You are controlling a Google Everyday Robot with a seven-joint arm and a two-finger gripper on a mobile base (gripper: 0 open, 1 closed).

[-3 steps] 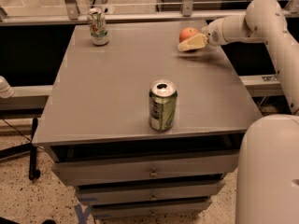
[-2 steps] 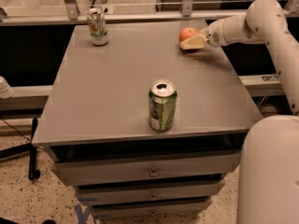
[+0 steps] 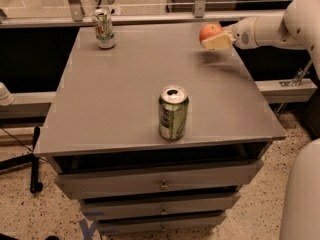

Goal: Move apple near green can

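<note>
The red-orange apple (image 3: 209, 31) is at the far right of the grey table top (image 3: 125, 94), held a little above the surface with its shadow below it. My gripper (image 3: 213, 37) reaches in from the right and is shut on the apple; one cream finger (image 3: 218, 42) lies across its front. The green can (image 3: 173, 112) stands upright near the table's front edge, well in front of and left of the apple.
A slimmer white-silver can (image 3: 104, 28) stands at the far left corner. A rail (image 3: 150, 18) runs along the table's back edge. Drawers (image 3: 160, 181) sit under the top. My white arm (image 3: 280, 26) spans the right side.
The apple and my gripper have risen slightly off the table and shifted a little to the right. The two cans have not moved.
</note>
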